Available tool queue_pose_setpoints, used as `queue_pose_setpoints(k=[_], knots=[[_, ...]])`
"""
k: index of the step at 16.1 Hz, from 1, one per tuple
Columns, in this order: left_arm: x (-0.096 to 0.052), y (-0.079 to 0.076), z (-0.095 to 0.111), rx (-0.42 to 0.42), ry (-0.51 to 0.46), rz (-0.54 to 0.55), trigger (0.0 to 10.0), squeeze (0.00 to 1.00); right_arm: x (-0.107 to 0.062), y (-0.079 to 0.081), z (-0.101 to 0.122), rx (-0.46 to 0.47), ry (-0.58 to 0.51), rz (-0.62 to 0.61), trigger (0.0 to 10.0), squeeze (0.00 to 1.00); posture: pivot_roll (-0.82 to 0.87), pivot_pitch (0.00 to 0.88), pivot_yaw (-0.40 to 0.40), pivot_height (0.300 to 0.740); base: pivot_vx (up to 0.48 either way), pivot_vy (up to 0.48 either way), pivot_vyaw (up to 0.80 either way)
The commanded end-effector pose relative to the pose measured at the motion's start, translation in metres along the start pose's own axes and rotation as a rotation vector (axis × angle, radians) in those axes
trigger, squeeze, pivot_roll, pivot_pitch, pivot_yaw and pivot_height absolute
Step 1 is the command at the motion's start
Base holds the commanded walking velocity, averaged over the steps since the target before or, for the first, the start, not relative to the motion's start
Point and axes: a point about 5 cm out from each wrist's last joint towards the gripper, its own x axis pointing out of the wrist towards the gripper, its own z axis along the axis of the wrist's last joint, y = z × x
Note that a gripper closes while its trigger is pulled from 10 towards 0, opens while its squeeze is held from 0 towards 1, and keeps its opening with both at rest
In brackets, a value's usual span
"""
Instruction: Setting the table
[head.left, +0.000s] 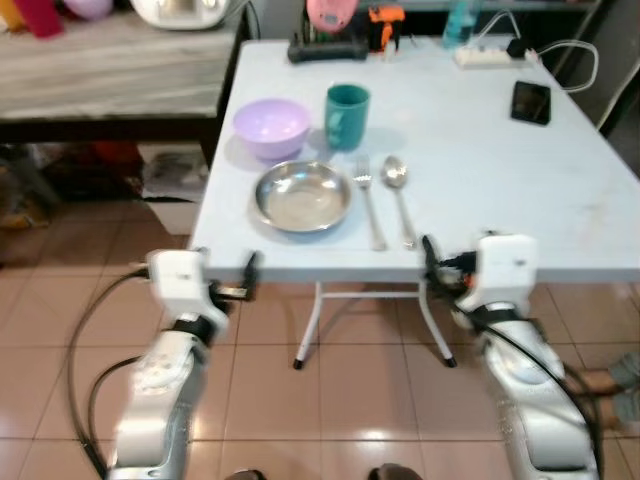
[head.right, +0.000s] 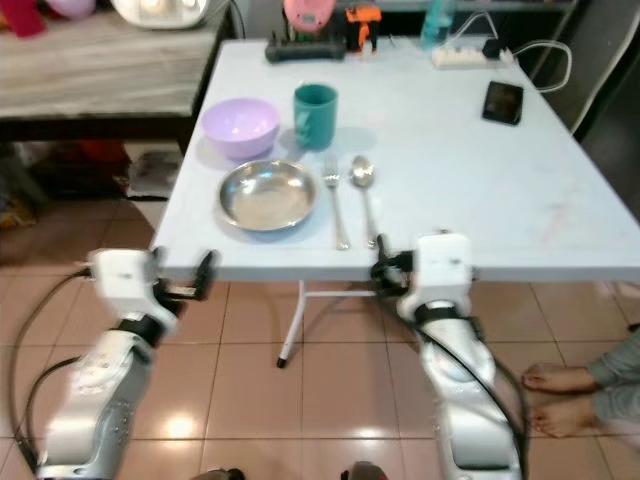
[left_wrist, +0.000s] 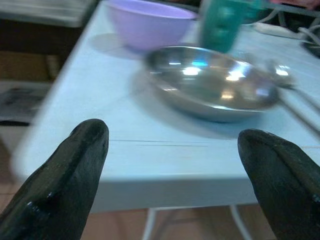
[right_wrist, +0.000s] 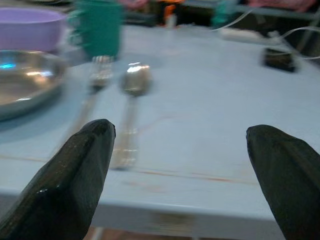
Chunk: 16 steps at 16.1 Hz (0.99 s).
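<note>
On the pale blue table (head.left: 480, 190) near its front left lie a steel plate (head.left: 301, 197), a fork (head.left: 366, 200) and a spoon (head.left: 399, 195) side by side. Behind them stand a lilac bowl (head.left: 271, 127) and a green mug (head.left: 346, 116). My left gripper (head.left: 248, 275) hovers open just off the table's front edge, below the plate. My right gripper (head.left: 430, 262) is open at the front edge, right by the spoon handle's end. Neither holds anything.
A black phone (head.left: 531, 102), a white power strip (head.left: 485, 56) with cable and some tools sit at the table's back. A wooden bench (head.left: 110, 70) stands to the left. A person's bare feet (head.right: 565, 390) rest on the tiled floor at right.
</note>
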Motion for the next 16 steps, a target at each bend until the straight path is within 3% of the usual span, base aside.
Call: queue_pose_setpoints(k=[1, 7, 16], knots=[[-0.0026, 0.0083, 0.0027, 0.021, -0.003, 0.023, 10.0, 0.00, -0.0012, 0.0054, 0.0029, 0.015, -0.014, 0.013, 10.0, 0.00, -0.19, 0.165, 0.013, 0.740, 0.000, 0.000, 0.00], [-0.0025, 0.0068, 0.0052, 0.003, -0.020, -0.008, 10.0, 0.00, -0.0019, 0.0088, 0.0060, 0.013, -0.034, 0.043, 10.0, 0.00, -0.19, 0.163, 0.015, 0.740, 0.000, 0.000, 0.00], [-0.0022, 0.0038, 0.0054, 0.003, -0.019, -0.035, 10.0, 0.00, -0.0022, 0.0115, 0.0073, 0.024, -0.045, 0.060, 10.0, 0.00, -0.19, 0.161, 0.019, 0.740, 0.333, 0.000, 0.05]])
